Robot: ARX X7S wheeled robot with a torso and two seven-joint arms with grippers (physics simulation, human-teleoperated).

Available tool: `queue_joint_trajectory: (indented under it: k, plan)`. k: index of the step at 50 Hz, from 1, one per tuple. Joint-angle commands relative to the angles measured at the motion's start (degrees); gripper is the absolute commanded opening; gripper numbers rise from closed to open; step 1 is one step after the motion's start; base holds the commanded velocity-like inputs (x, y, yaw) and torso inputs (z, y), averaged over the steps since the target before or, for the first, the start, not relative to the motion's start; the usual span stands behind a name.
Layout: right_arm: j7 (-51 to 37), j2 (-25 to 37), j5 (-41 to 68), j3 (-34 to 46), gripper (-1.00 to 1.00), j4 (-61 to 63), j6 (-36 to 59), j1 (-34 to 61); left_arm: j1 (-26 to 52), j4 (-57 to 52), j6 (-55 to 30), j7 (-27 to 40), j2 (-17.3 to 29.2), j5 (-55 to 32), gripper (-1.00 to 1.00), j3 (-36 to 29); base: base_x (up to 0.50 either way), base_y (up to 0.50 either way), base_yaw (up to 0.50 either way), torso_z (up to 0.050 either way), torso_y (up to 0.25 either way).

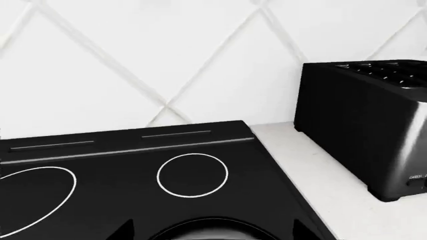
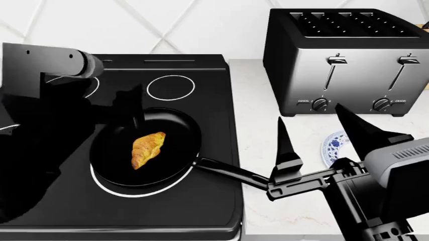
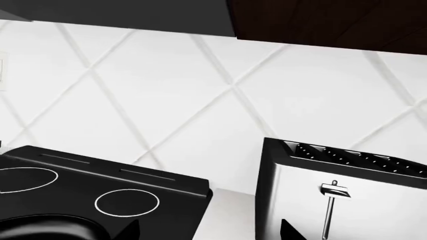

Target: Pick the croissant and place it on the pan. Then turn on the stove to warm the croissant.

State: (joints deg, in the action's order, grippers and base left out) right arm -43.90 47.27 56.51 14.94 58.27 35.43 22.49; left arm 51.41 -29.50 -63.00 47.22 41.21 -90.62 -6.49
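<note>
The golden-brown croissant [image 2: 148, 149] lies inside the round black pan [image 2: 110, 165], which sits on the front burner ring of the black glass stove [image 2: 201, 201]. The pan's long handle [image 2: 231, 173] points right, toward the counter. My left gripper [image 2: 126, 106] is open and empty just above the pan's far rim. The left wrist view shows that rim [image 1: 213, 231] between the fingertips [image 1: 124, 231]. My right gripper [image 2: 309, 112] is open and empty over the counter, right of the handle's end. The stove's knobs are out of view.
A steel four-slot toaster [image 2: 348, 60] stands on the white counter at the back right and also shows in the left wrist view [image 1: 367, 120] and the right wrist view [image 3: 340, 195]. A white plate with blue pattern [image 2: 332, 148] lies under my right gripper. A tiled wall runs behind.
</note>
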Motion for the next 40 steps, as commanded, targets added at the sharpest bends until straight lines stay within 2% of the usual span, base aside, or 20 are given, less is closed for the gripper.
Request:
queue_joint_trajectory:
  k: [1, 15, 19, 26, 40]
  plan:
    - [-1.41, 0.43, 1.06, 0.77, 1.0, -0.35, 0.48, 1.91, -4.27, -9.93, 2.11, -1.99, 2.82, 0.35, 1.0, 4.59, 0.0, 0.0, 0.0, 0.0, 0.0]
    - [-1.37, 2.03, -0.98, 1.55, 1.0, 1.27, -1.73, 1.89, -4.14, -12.88, 2.87, -1.96, 4.49, -0.87, 1.0, 5.93, 0.0, 0.0, 0.0, 0.0, 0.0]
    - [-2.54, 3.95, -2.2, 4.46, 1.0, 1.6, -3.12, 2.64, -3.92, -13.55, 2.99, -1.55, 5.02, -1.69, 1.0, 6.15, 0.0, 0.0, 0.0, 0.0, 0.0]
    - [-4.9, 6.35, -1.54, 7.9, 1.0, 1.42, -5.48, 3.97, -4.02, -14.06, 3.16, -1.18, 5.5, -2.24, 1.0, 6.25, -0.12, 0.48, 0.0, 0.0, 0.0]
    - [-5.76, 6.96, -1.32, 9.86, 1.0, 0.42, -7.09, 4.27, -3.72, -13.98, 3.09, -1.42, 5.42, -1.95, 1.0, 5.33, -0.13, 0.5, 0.0, 0.0, 0.0]
